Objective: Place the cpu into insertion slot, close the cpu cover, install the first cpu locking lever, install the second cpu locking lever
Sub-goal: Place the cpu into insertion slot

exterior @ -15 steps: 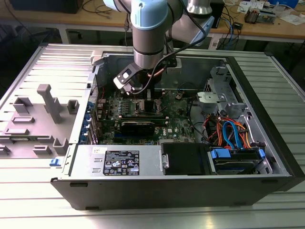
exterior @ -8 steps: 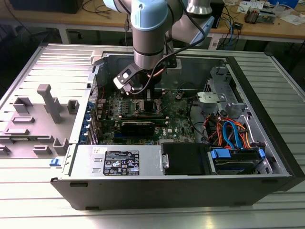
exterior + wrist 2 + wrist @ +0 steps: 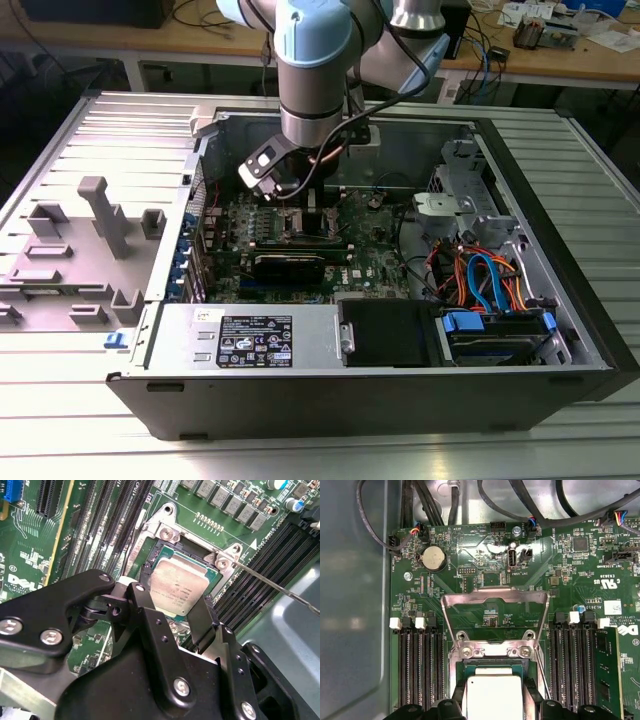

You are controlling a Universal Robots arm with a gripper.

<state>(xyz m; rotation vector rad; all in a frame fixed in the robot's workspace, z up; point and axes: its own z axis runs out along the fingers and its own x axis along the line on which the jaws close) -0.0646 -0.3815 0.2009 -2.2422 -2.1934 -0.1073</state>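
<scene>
One gripper (image 3: 175, 607) is reaching down into the open computer case (image 3: 550, 235), and its black fingers (image 3: 207, 617) are pinching the cpu (image 3: 177, 585) by two opposite edges, as far as both wrist views allow. The cpu is sitting in or just above the insertion slot (image 3: 148, 571) on the motherboard (image 3: 470, 560); whether it is fully seated is not determinable. The cpu cover (image 3: 495, 596) is standing raised behind the slot, and a thin locking lever (image 3: 272, 585) is angling away unlatched. Risks, as judged: a cpu lying slightly skewed or tilted could be bearing on the slot's contacts and bending them; fingers dragging on release could be pulling it out of register; the raised cover could be dropping onto the fingers. The case is also holding drives and bundled cables (image 3: 480, 275) on the exterior view's right.
</scene>
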